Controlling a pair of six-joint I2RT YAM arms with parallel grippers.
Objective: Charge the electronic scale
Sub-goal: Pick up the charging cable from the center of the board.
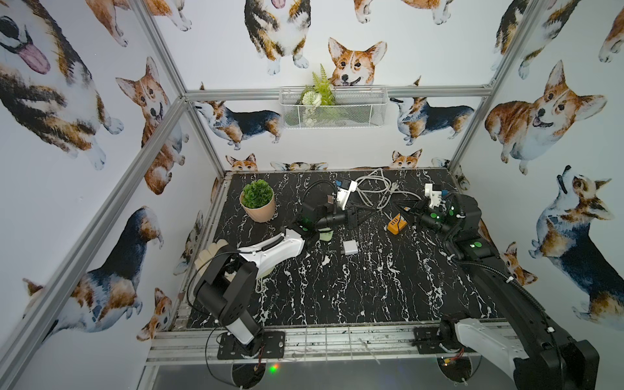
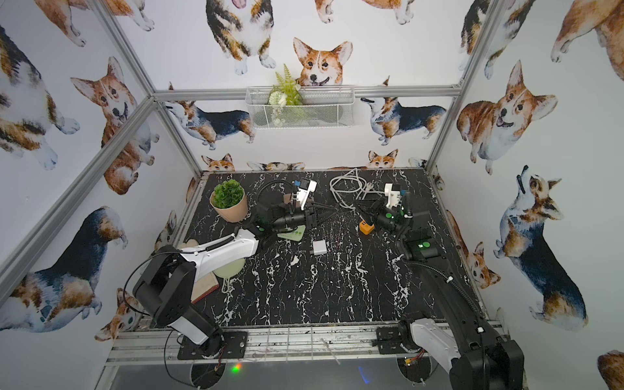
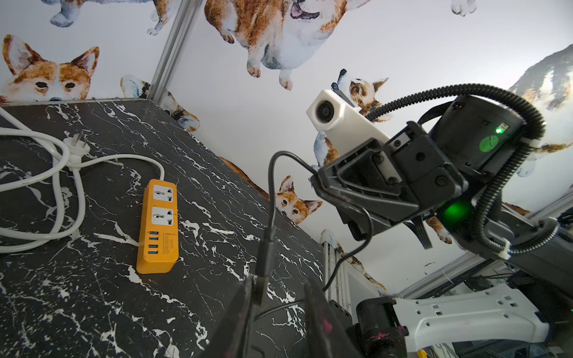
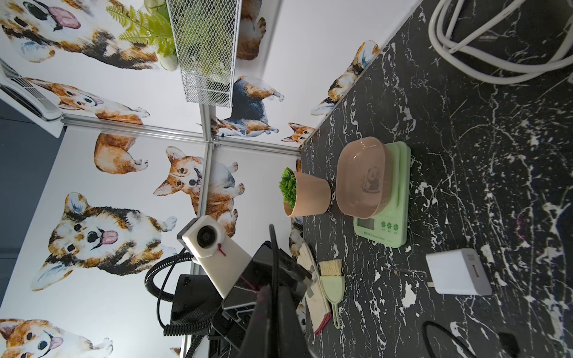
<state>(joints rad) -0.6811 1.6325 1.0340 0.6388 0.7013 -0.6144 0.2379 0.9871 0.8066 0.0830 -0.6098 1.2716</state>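
Part-spread, the left jaws flank the plug (image 3: 263, 269) of a black cable (image 3: 270, 198): one side touches it, with a gap on the other. The right jaws are pressed together on that cable, near the orange power strip (image 3: 158, 229). The electronic scale (image 4: 375, 192) sits on the table (image 3: 77, 294), well apart from the strip, under the left wrist, and the right jaws point toward it.

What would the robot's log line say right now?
left gripper: open around plug | right gripper: shut on black cable | electronic scale: on table, untouched
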